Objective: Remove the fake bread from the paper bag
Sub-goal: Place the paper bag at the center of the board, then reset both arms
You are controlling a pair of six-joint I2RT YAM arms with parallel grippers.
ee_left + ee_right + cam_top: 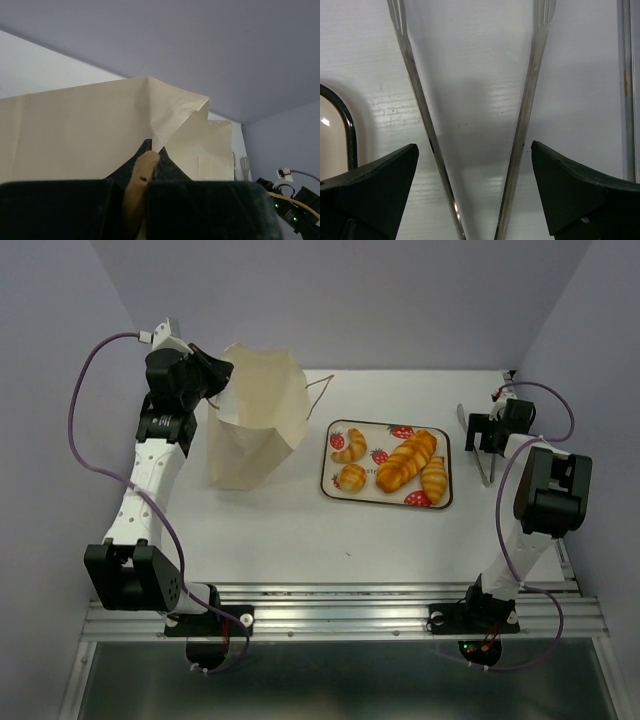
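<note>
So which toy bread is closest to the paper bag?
The small golden croissant in the far-left corner of the strawberry tray; the other three lie farther from the cream paper bag.

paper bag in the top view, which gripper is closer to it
Left. The left gripper pinches the paper bag at its top edge; the right gripper hangs open over the tongs, beyond the tray.

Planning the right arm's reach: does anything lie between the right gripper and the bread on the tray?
Only metal tongs lying under the open right gripper; the fake bread sits uncovered on the tray beside them.
</note>
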